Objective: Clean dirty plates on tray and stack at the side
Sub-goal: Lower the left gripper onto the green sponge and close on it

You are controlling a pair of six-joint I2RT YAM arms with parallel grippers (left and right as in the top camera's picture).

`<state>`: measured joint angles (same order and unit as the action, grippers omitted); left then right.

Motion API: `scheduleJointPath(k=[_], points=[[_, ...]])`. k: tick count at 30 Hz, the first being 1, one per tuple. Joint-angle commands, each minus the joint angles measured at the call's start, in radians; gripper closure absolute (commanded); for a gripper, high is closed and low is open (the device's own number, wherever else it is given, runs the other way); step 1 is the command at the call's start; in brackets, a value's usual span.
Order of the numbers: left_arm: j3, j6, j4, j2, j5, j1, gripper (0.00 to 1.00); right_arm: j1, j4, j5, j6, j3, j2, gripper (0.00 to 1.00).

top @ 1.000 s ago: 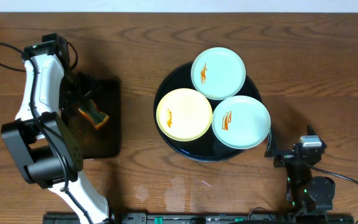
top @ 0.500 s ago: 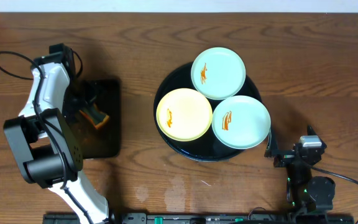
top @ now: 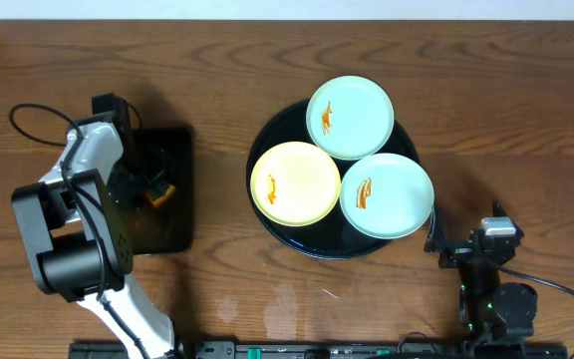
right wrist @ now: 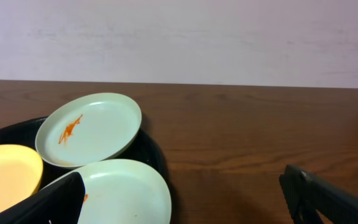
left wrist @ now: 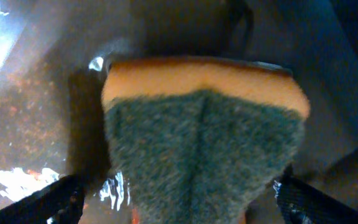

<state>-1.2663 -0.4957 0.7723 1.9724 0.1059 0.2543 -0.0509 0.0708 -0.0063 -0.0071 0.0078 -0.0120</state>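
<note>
Three plates lie on the round black tray: a mint plate at the back, a yellow plate at the left and a mint plate at the right, each with an orange smear. My left gripper is open. In the left wrist view its fingers stand on either side of an orange sponge with a dark green scouring face. My right gripper is open and empty, just right of the tray. The right wrist view shows both mint plates and the yellow plate's edge.
The sponge lies on a smaller rectangular black tray at the left of the wooden table. A black cable loops behind the left arm. A white wall stands past the table's far edge.
My left arm has swung in toward the rectangular tray and its gripper has come down around the sponge. The plates and the right arm have not moved.
</note>
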Motion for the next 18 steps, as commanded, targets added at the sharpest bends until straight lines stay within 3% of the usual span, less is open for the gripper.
scheduleJointPath(k=[1, 4, 11, 14, 18], points=[[0.021, 0.005, -0.008, 0.010, 0.014, 0.002, 0.12, 0.011, 0.004, 0.002, 0.014, -0.002, 0.006, 0.01], [0.021, 0.013, -0.018, 0.010, 0.013, 0.002, 0.28, 0.011, 0.004, 0.002, 0.014, -0.002, 0.006, 0.01], [0.021, 0.039, -0.034, 0.011, 0.013, 0.002, 0.54, 0.011, 0.004, 0.002, 0.014, -0.002, 0.006, 0.01], [0.021, 0.039, -0.034, 0.011, 0.013, 0.002, 0.60, 0.011, 0.004, 0.002, 0.014, -0.002, 0.006, 0.01], [0.021, 0.039, -0.034, 0.010, 0.013, 0.003, 0.77, 0.011, 0.004, 0.002, 0.014, -0.002, 0.006, 0.01]])
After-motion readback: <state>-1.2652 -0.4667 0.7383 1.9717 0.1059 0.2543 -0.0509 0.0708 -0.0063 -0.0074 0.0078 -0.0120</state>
